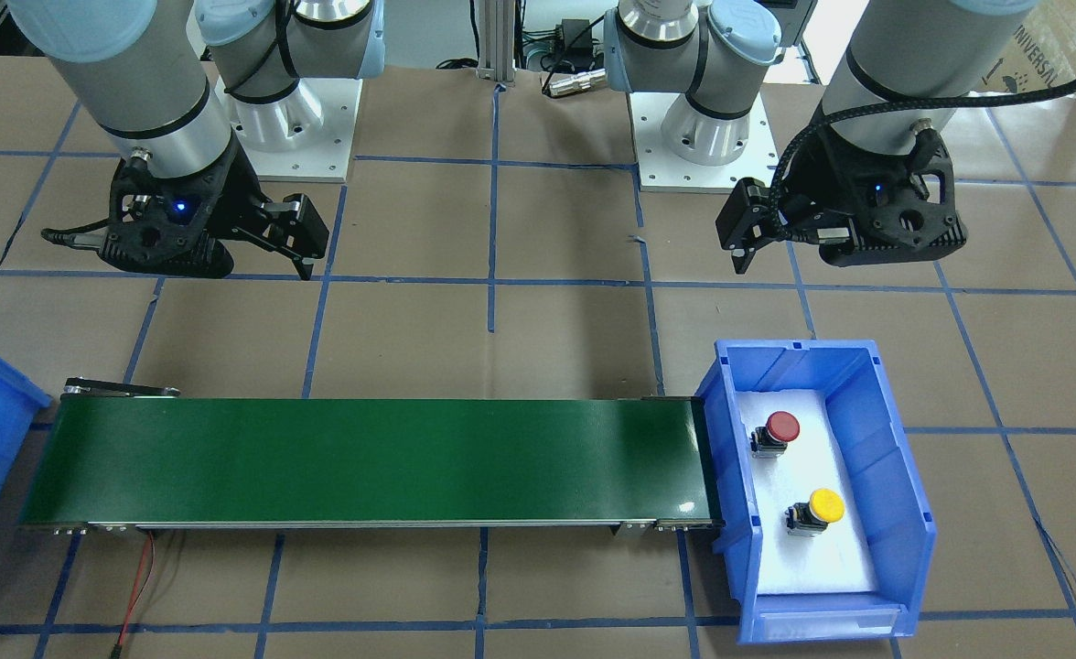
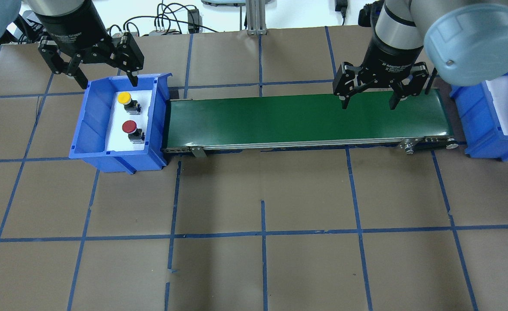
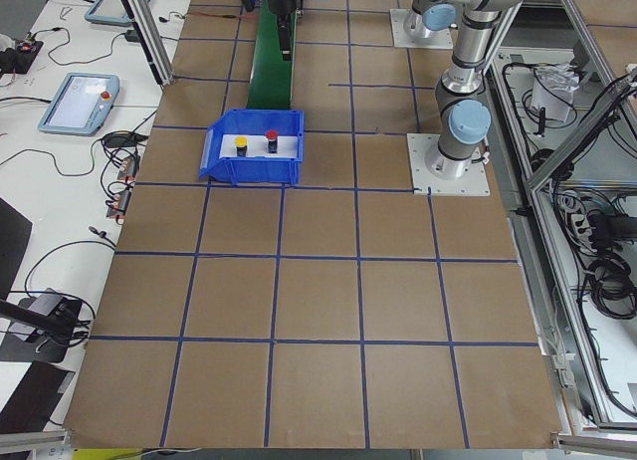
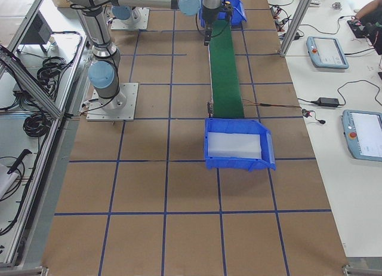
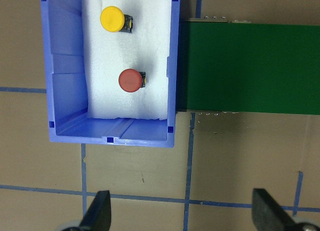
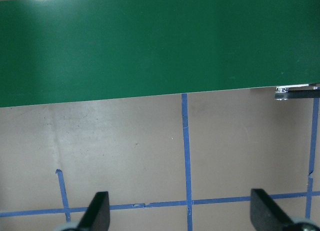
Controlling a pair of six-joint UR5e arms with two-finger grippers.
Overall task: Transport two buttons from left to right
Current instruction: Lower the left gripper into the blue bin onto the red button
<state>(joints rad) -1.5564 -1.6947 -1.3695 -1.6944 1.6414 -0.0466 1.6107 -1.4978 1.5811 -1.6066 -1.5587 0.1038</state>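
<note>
Risk ahead: toppling the red mushroom-capped push button (image 2: 129, 127) or the yellow-capped push button (image 2: 125, 98) on the white padding, or clipping a wall of the blue plastic bin (image 2: 81, 125) at the left end of the green conveyor belt (image 2: 280, 121), through an off-centre descent. Left pincer (image 2: 107, 82) spread wide, empty, raised beside the bin. Right pincer (image 2: 368, 103) likewise wide apart, empty, above the belt.

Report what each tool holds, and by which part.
Nothing is held. The left tool and right tool are open and empty; the red button and yellow button sit in the bin.
</note>
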